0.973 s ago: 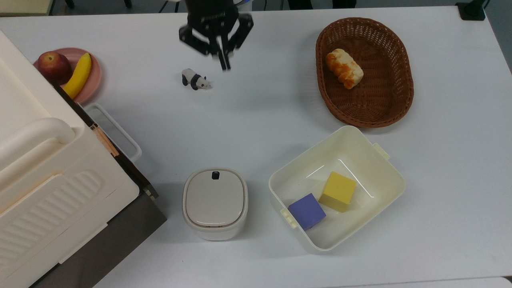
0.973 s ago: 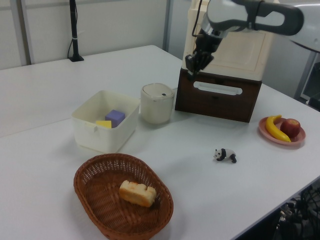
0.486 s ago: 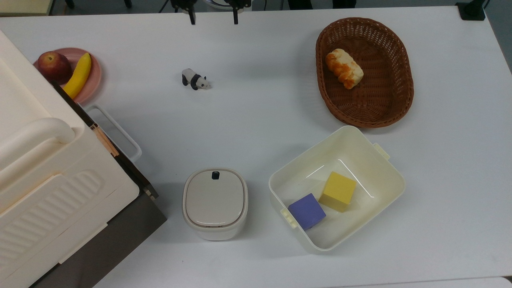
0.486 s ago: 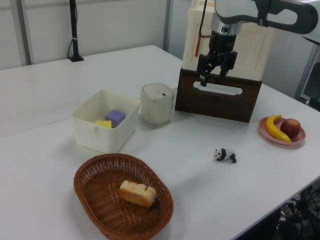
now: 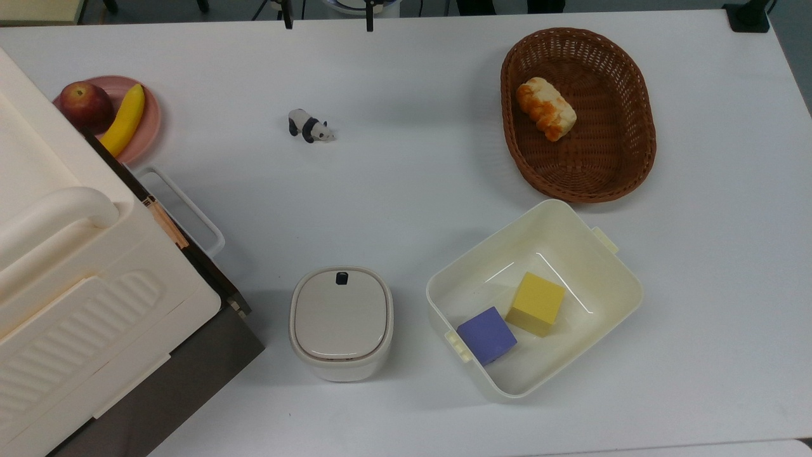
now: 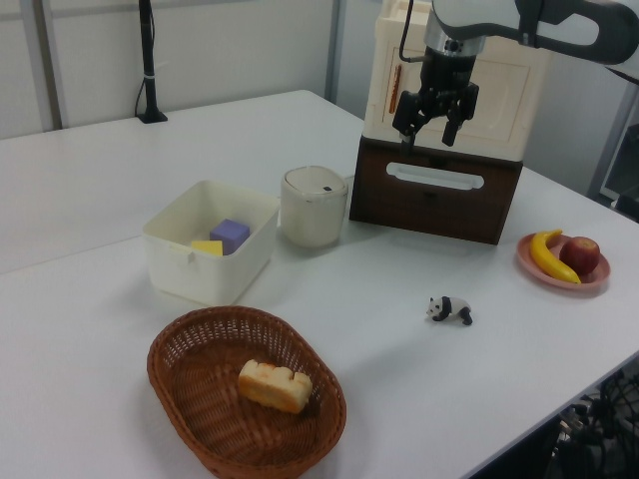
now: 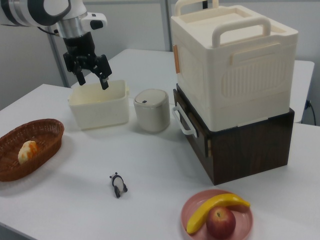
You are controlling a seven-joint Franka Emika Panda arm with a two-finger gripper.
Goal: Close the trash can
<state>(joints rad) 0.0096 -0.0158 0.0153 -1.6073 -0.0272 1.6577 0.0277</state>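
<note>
Arm (image 6: 519,20): Franka-type, white/light-grey glossy shell w/ rounded tubular links; dark grey-black band at joint seam, clearest in left view, and a dark ring at the elbow-like joint in right view (image 7: 47,9). Wrist section narrows to a grey collar w/ small white flange block on one side; a thin dark cable runs down alongside wrist in left view. Gripper (image 7: 91,77): all black, angular linkage-style body w/ two slim black fingers (image 6: 447,125), each ending in a narrow tip; no readable markings or labels, screws too small to make out.
</note>
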